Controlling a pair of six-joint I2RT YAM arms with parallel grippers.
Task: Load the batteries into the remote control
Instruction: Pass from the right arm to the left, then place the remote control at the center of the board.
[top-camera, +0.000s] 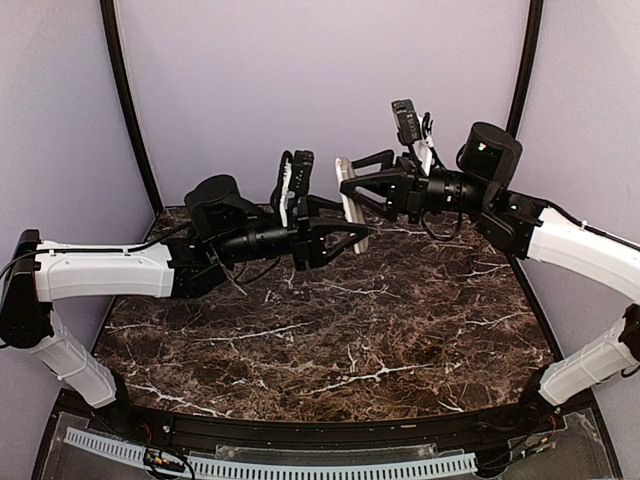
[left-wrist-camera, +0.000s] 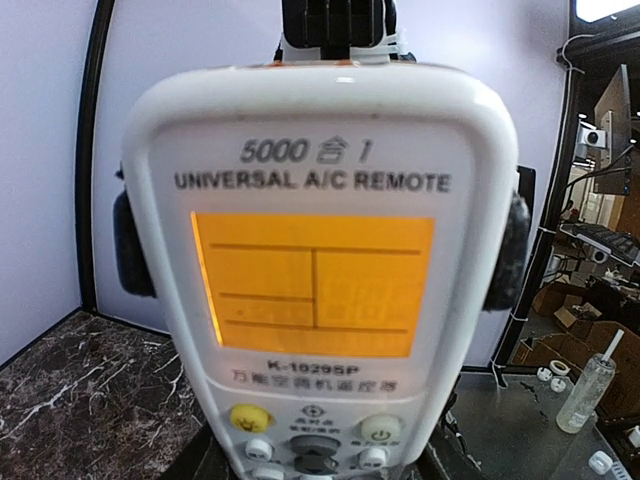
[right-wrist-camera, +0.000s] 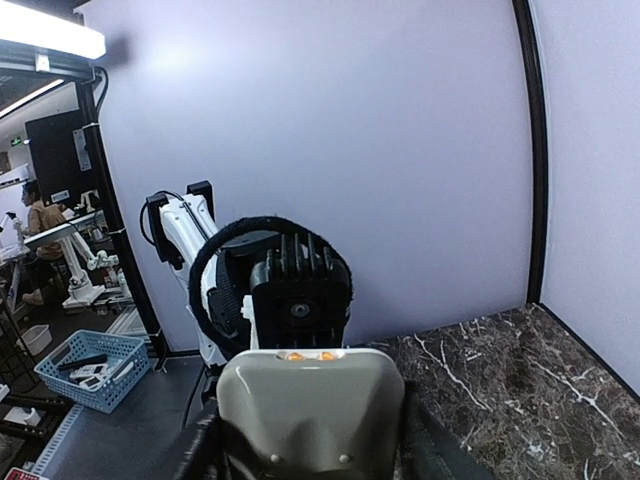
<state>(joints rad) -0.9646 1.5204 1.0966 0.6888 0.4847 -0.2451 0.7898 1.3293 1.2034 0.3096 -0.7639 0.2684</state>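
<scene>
Hanging above the dark marble tabletop (top-camera: 330, 330), the slim white plastic remote control (left-wrist-camera: 320, 290), orange display lit, grey back, is flanked at its sides by the left tool, grip uncertain, while the right tool is opening to let it go; a blue mesh basket (right-wrist-camera: 90, 392) off the tabletop holds dark items.

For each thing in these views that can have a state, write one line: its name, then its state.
remote control: held in the air between the two arms, front facing the left wrist camera.
display: lit orange.
right gripper: opening, letting go of the remote control.
left gripper: fingers on either side of the remote control; contact unclear.
</scene>
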